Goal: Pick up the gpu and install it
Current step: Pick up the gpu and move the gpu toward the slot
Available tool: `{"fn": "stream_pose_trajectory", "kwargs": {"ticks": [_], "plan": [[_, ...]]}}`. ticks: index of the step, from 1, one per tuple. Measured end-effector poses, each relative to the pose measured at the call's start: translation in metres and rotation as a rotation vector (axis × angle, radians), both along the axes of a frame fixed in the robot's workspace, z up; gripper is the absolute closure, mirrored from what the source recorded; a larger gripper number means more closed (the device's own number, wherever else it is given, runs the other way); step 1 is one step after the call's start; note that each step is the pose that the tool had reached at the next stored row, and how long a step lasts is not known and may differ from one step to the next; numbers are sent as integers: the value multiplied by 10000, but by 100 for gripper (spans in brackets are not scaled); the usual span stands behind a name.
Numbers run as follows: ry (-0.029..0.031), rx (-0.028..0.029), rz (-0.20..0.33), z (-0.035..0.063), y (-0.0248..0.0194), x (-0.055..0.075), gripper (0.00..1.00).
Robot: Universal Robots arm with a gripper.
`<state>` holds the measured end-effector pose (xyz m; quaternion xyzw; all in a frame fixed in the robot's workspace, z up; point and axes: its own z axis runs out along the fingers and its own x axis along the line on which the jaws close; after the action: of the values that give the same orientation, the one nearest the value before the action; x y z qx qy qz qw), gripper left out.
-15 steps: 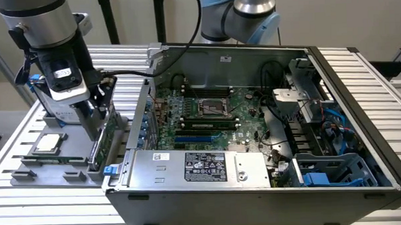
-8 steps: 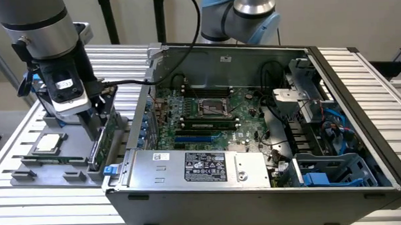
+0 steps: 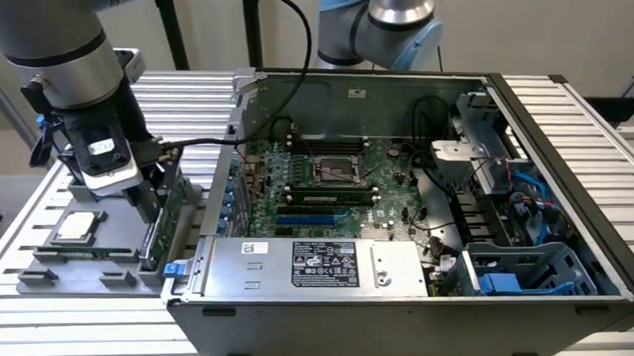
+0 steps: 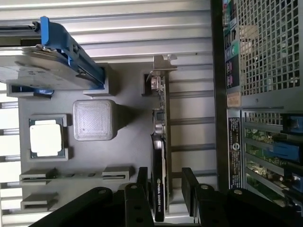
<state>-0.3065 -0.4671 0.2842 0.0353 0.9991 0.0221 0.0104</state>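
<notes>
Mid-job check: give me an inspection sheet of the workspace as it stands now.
Surface: slatted metal table carrying a gray parts tray.
Job's things: gpu standing on edge in its tray slot, not lifted; open computer case beside the tray.
Clutter: hard drive with blue rails, processor, memory stick, all on the tray.
Grippers: tool open, straddling the gpu's edge.
Cables: black cable leading off the tool; blue cables inside the case.
Surroundings: another robot arm behind the case.
</notes>
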Motion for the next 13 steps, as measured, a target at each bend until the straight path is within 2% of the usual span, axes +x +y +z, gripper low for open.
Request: {"fn": "stream_pose_trajectory", "kwargs": {"ticks": [7,13], "plan": [[-2,0,20,-126,35,-3,0],[-2,1,45,-236,105,-3,0]]}}
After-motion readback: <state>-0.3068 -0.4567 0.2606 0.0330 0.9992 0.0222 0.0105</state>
